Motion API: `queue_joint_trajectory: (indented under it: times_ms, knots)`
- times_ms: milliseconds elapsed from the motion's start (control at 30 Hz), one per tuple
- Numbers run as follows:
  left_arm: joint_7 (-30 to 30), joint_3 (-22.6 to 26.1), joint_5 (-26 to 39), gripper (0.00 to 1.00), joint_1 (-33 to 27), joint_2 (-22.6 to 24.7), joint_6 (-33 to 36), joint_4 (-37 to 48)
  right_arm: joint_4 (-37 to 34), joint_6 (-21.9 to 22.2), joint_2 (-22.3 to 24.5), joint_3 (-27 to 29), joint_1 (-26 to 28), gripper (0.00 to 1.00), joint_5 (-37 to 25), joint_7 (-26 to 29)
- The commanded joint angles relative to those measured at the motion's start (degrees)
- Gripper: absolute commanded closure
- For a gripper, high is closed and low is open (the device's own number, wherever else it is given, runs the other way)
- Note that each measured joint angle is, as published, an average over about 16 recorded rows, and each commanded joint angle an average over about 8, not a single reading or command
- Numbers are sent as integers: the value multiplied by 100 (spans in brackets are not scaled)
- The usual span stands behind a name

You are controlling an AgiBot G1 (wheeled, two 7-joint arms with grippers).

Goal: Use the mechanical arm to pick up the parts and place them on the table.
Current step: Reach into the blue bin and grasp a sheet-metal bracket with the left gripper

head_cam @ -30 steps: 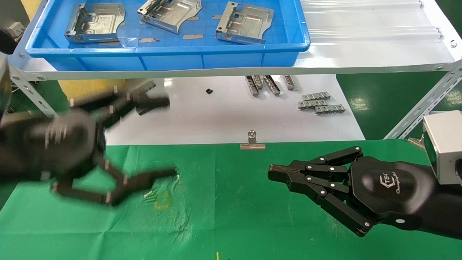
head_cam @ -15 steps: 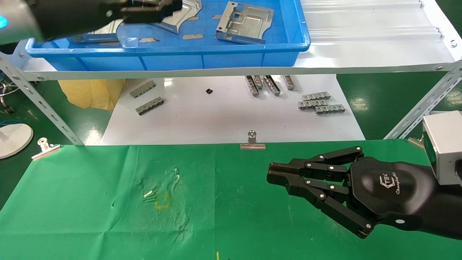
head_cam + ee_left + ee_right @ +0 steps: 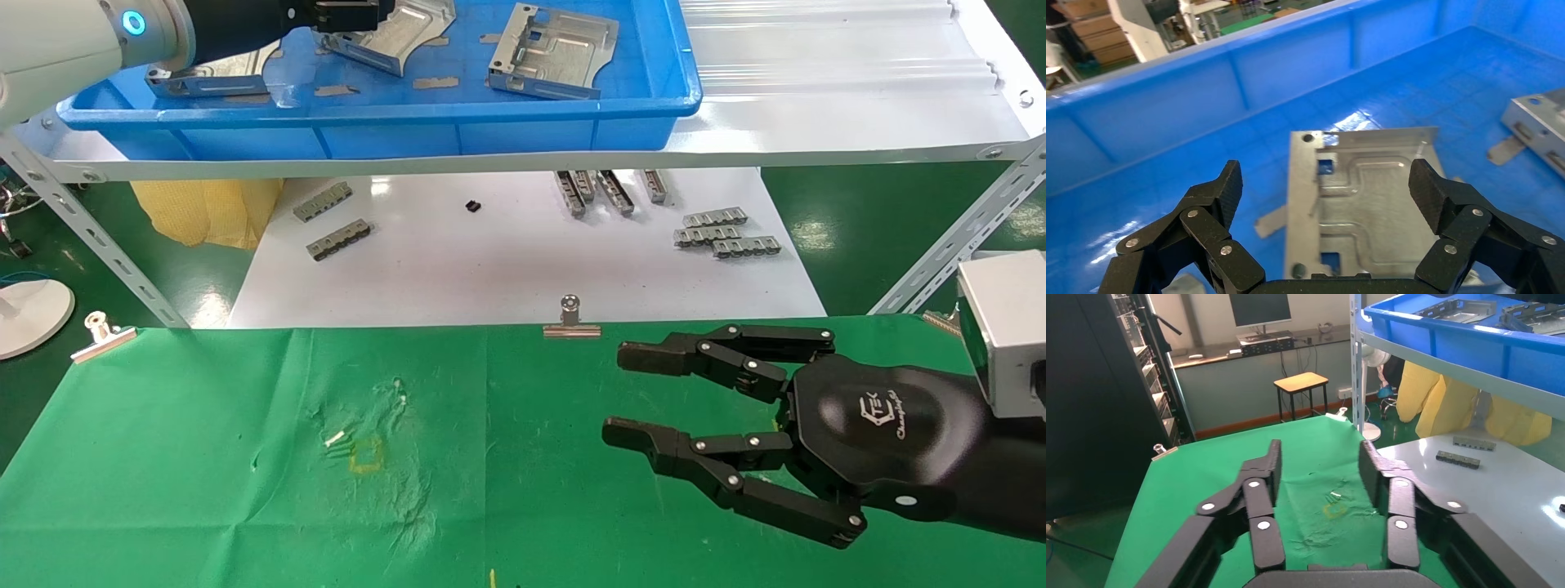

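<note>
Three shiny stamped metal parts lie in the blue bin (image 3: 490,122): one at the left (image 3: 214,80), largely hidden by my left arm, one in the middle (image 3: 400,37), one at the right (image 3: 552,53). My left gripper (image 3: 347,12) is open and empty inside the bin. In the left wrist view it (image 3: 1326,187) hangs above a part (image 3: 1364,202) that lies flat between the spread fingers, untouched; another part (image 3: 1538,125) shows beside it. My right gripper (image 3: 625,396) is open and empty, high over the green table (image 3: 204,474); it also shows in the right wrist view (image 3: 1320,468).
The bin stands on a grey metal shelf (image 3: 817,122) with slanted legs (image 3: 90,237). Below it a white sheet (image 3: 507,269) carries small grey ribbed strips (image 3: 723,233). Silver binder clips (image 3: 572,320) hold the cloth's far edge. A yellow bag (image 3: 208,212) lies behind on the left.
My left arm moved from over the green table into the blue bin and now hangs over a part. My right gripper's fingers have spread from shut to open.
</note>
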Motion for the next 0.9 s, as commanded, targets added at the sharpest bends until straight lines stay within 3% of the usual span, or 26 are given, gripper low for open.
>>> queue_joint_trajectory:
  times_ms: [33, 900]
  knots:
    - [26, 42, 64, 100, -57, 78, -133, 120, 0, 0, 0, 0, 0, 0, 0, 0]
    - [-496, 174, 258, 100, -53, 193, -322, 280, 0, 0, 0, 0, 0, 0, 0, 0]
